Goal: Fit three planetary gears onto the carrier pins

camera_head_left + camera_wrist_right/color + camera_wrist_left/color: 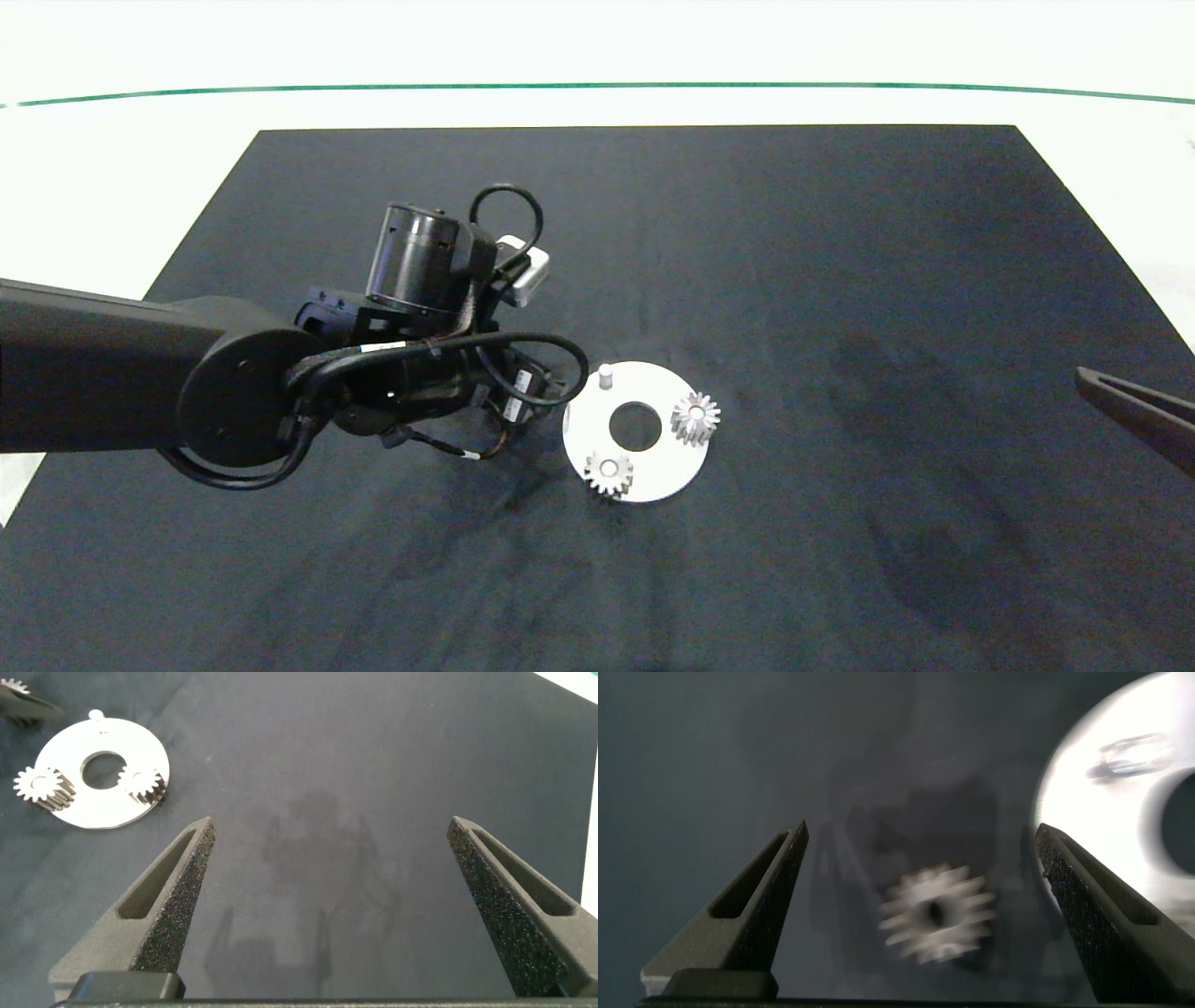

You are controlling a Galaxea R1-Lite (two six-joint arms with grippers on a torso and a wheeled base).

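Observation:
The white disc (653, 471) lies mid-mat with its carrier pins. Two planetary gears (695, 417) (608, 473) sit on pins, also seen in the right wrist view (42, 786) (145, 784). One pin (605, 375) (96, 715) stands bare on the disc's far left side. The third gear (936, 917) lies flat on the mat just left of the disc (1102, 793). My left gripper (922, 833) is open above it, one finger on each side, not touching. In the head view the left wrist (429, 271) hides this gear and the fingers. My right gripper (332, 826) is open and holds nothing.
A dark mat (840, 280) covers the white table, whose bare surface (112, 187) shows around it. The right arm (1134, 411) rests at the mat's right edge, far from the disc. The left arm's cables (523, 350) hang close to the disc's left rim.

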